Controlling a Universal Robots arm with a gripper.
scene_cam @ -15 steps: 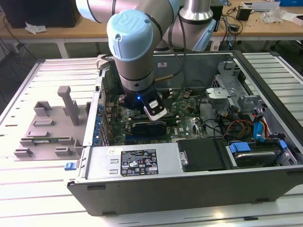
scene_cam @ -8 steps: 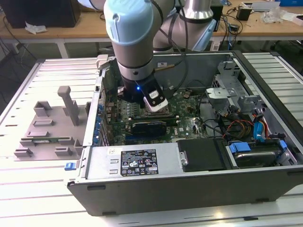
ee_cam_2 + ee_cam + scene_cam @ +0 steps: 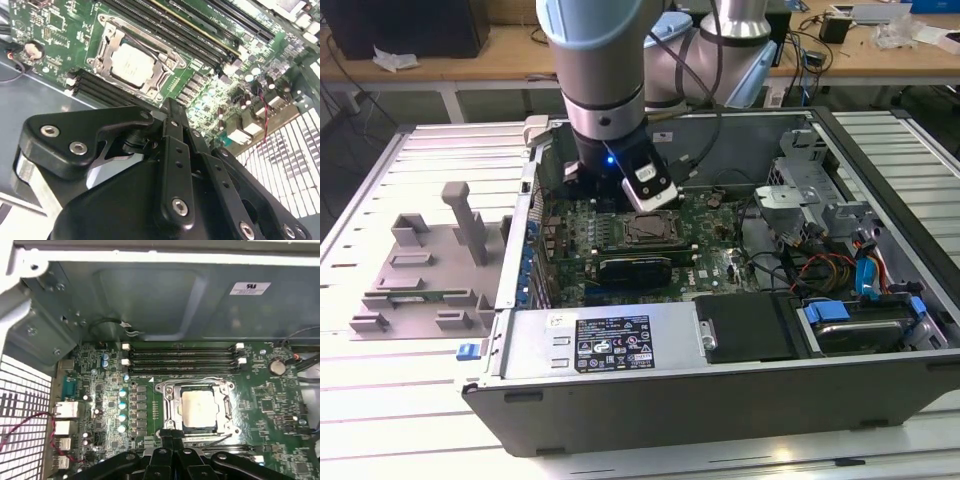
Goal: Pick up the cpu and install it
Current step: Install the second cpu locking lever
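The open grey metal computer case (image 3: 650,395) lies on its side on the slatted white table (image 3: 380,400), and the green motherboard (image 3: 280,410) covers its floor. Taking the square black-and-metal socket frame (image 3: 198,406) as landmark: the cpu (image 3: 199,408), a flat square chip with a silver-grey metal top, lies seated flat inside that frame, in both wrist views (image 3: 131,63). A row of black memory slots (image 3: 182,359) runs alongside the frame. The black gripper (image 3: 172,436) hangs just off the frame's edge, above the board and not touching the chip; its fingers (image 3: 174,116) appear pressed together, holding nothing.
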